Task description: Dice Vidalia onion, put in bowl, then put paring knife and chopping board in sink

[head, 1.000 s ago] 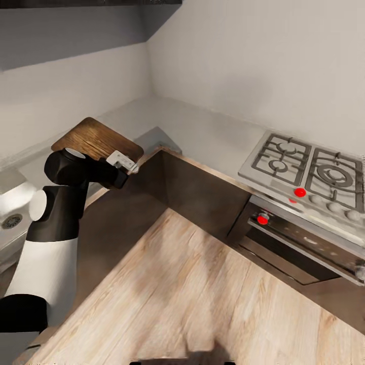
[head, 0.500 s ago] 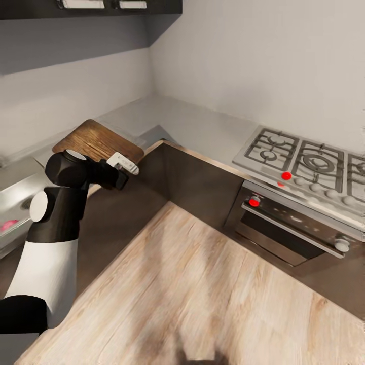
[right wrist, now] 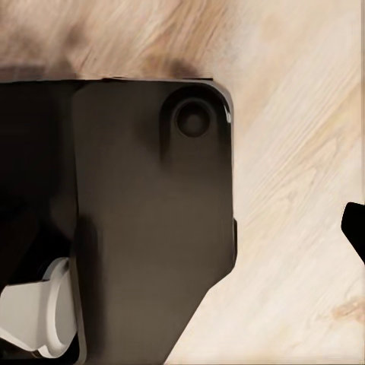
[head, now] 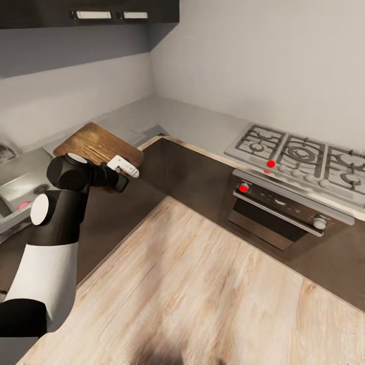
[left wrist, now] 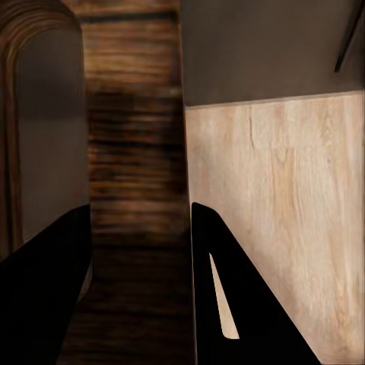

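1. While the left arm [head: 56, 223] reaches forward, its gripper [head: 123, 167] is clenched on the board [head: 99, 146] and holds it up over the floor, in front of the counter [head: 152, 119].
2. In the left wrist view, the board [left wrist: 137, 152] runs between the two dark fingers [left wrist: 228, 296] straight away from the camera, and both fingers press against its faces.
3. In the head view the board lies nearly flat, a little tilted. Its long axis goes from the gripper back and to the left, toward the wall, and the near right corner is the one in the jaws.
4. The sink [head: 23, 187] is at the left edge of the head view, well apart from the board, and a small pink-red ball, the onion [head: 23, 205], lies in it.
5. A hob [head: 299, 157] with a red knob sits on the counter at the right, and the oven [head: 284, 213] is under it.
6. The floor [head: 203, 284] is of pale wood.
7. The right wrist view looks down on a dark part of the robot [right wrist: 144, 220] over the same floor; I cannot tell if the right jaws are released or clenched.
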{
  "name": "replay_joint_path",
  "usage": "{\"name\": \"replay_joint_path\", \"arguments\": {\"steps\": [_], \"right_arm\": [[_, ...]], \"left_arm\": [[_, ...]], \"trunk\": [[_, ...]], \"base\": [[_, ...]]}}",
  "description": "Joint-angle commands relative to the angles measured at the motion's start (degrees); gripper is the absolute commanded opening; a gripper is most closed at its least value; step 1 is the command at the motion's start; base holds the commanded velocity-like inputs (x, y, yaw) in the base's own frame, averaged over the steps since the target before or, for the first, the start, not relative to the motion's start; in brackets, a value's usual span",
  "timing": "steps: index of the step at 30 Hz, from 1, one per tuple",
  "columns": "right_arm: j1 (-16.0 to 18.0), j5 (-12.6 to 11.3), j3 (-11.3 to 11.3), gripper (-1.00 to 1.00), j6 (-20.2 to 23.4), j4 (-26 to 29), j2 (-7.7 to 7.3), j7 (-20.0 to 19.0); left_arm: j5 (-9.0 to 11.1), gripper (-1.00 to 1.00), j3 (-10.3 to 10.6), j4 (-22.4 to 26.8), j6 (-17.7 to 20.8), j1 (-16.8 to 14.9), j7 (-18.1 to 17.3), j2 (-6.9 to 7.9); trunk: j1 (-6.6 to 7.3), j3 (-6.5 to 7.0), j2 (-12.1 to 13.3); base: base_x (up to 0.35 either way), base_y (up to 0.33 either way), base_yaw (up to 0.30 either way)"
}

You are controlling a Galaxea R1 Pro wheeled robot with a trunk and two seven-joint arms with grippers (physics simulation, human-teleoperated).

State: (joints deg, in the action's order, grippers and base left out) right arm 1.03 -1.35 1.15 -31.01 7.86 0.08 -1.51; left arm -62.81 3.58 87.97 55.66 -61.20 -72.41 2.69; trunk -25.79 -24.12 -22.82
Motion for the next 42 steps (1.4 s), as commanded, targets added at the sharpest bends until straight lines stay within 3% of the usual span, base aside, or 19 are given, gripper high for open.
{"name": "replay_joint_path", "arguments": {"steps": [1,12,25,27,29,31,37,42], "right_arm": [[0.0,-0.1,0.1,1.0,-0.2,-0.1,0.01,-0.2],[0.0,-0.1,0.1,1.0,-0.2,-0.1,-0.08,-0.2],[0.0,-0.1,0.1,1.0,-0.2,-0.2,-0.04,-0.2],[0.0,-0.1,0.1,1.0,-0.2,-0.2,-0.06,-0.2],[0.0,-0.1,0.1,1.0,-0.2,-0.2,-0.05,-0.2],[0.0,-0.1,0.1,1.0,-0.2,-0.2,-0.06,-0.2],[0.0,-0.1,0.1,1.0,-0.2,-0.2,-0.06,-0.2],[0.0,-0.1,0.1,1.0,-0.1,-0.2,0.01,-0.2]], "left_arm": [[-0.5,-1.0,0.1,0.4,0.4,-0.1,-0.5,0.03],[-0.6,-1.0,0.2,0.4,0.4,0.0,-0.4,-0.14],[-0.3,-1.0,0.3,-0.6,0.5,1.3,-0.5,-2.07],[-0.2,-1.0,0.4,-0.9,0.7,1.5,-0.5,-3.04],[-0.2,-1.0,0.6,-1.7,0.9,2.4,-0.6,-5.43],[-0.2,-1.0,2.1,-2.2,0.9,3.1,-0.6,-6.68],[-0.2,-1.0,3.8,-4.3,0.9,4.9,-0.6,-7.0],[-0.2,-1.0,4.0,-10.1,0.7,8.5,1.1,-6.97]], "trunk": [[0.0,0.0,-0.1],[0.0,0.99,-0.1],[0.0,2.17,-0.1],[0.0,2.35,-0.1],[0.0,2.53,-0.1],[0.0,2.71,-0.1],[0.0,3.25,-0.1],[0.0,3.7,-0.1]], "base": [[-0.329,-0.102,0.0],[-0.329,-0.1,0.0],[-0.329,-0.096,0.0],[-0.329,-0.094,0.0],[-0.329,-0.094,0.0],[-0.329,-0.094,0.0],[-0.329,-0.094,0.0],[-0.329,-0.1,0.0]]}}
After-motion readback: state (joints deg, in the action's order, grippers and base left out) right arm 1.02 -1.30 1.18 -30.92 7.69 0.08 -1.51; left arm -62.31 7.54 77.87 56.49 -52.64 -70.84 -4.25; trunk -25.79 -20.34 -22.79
